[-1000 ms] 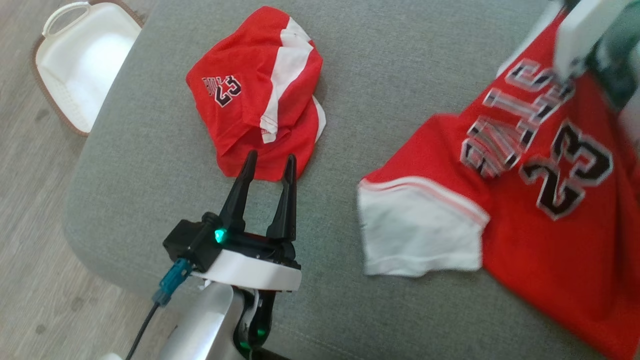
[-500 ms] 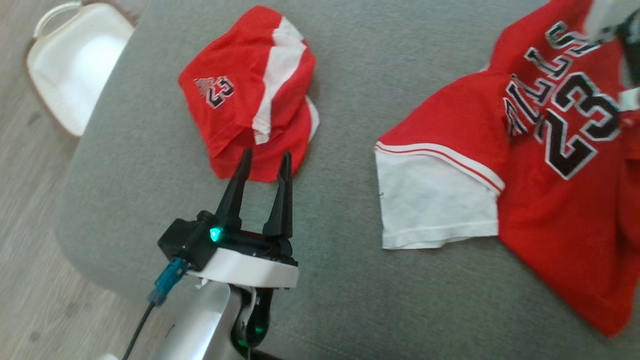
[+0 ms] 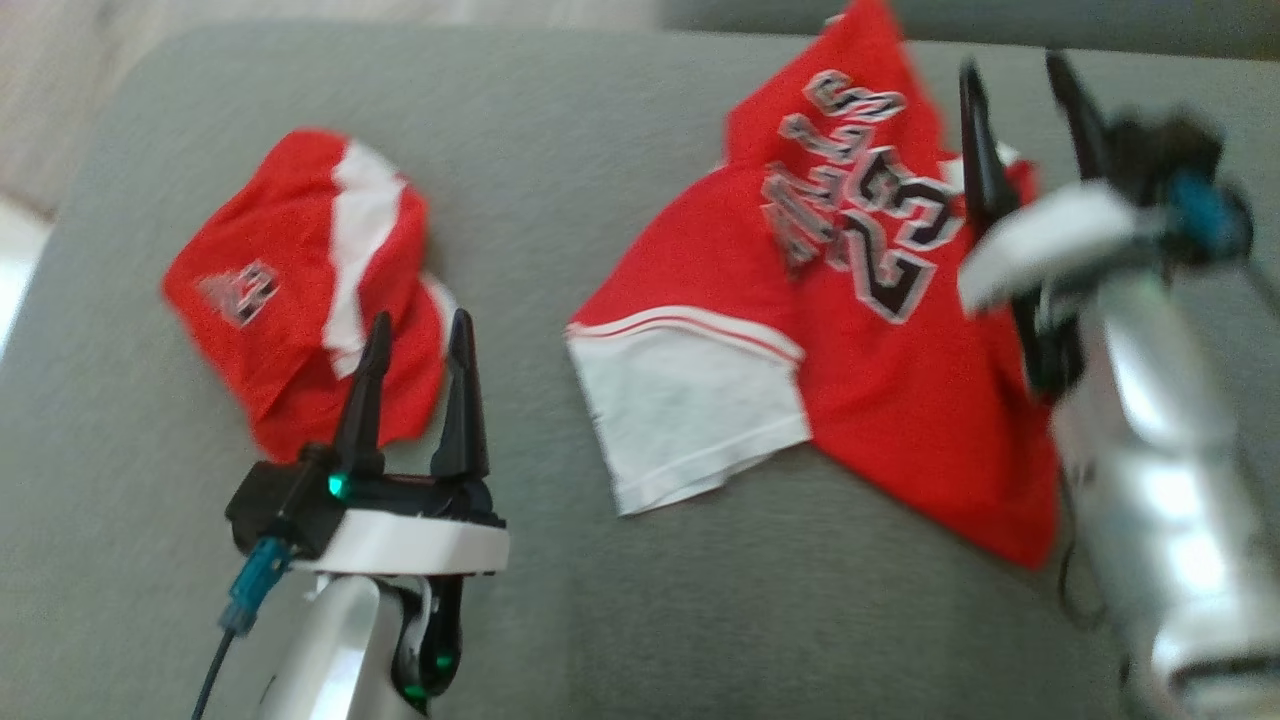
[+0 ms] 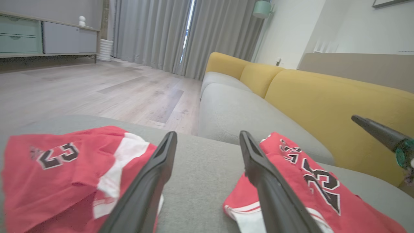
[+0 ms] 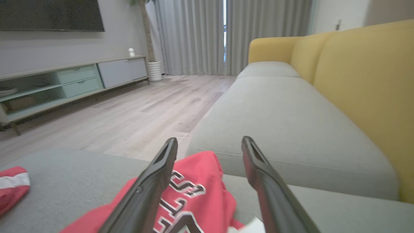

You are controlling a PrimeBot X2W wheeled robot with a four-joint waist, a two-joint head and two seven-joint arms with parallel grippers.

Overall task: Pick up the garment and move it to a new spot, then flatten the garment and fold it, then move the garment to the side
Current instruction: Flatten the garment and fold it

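The red jersey [image 3: 900,420] lies on the grey sofa seat [image 3: 600,150], to the right of the crumpled red shorts [image 3: 280,330]. The right gripper [image 3: 1012,63] has its fingers spread wide and holds nothing, over the jersey's far edge. The left gripper [image 3: 420,318] is also spread wide and empty, by the shorts.

A home's living room is being shown by a yellow sofa [image 5: 355,81], long grey curtains [image 5: 194,35], a TV [image 5: 48,14] and a wood floor [image 5: 145,106].

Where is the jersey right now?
In the head view the jersey lies rumpled on the grey cushion, right of centre, between the red shorts to its left and the open right gripper at its right edge.
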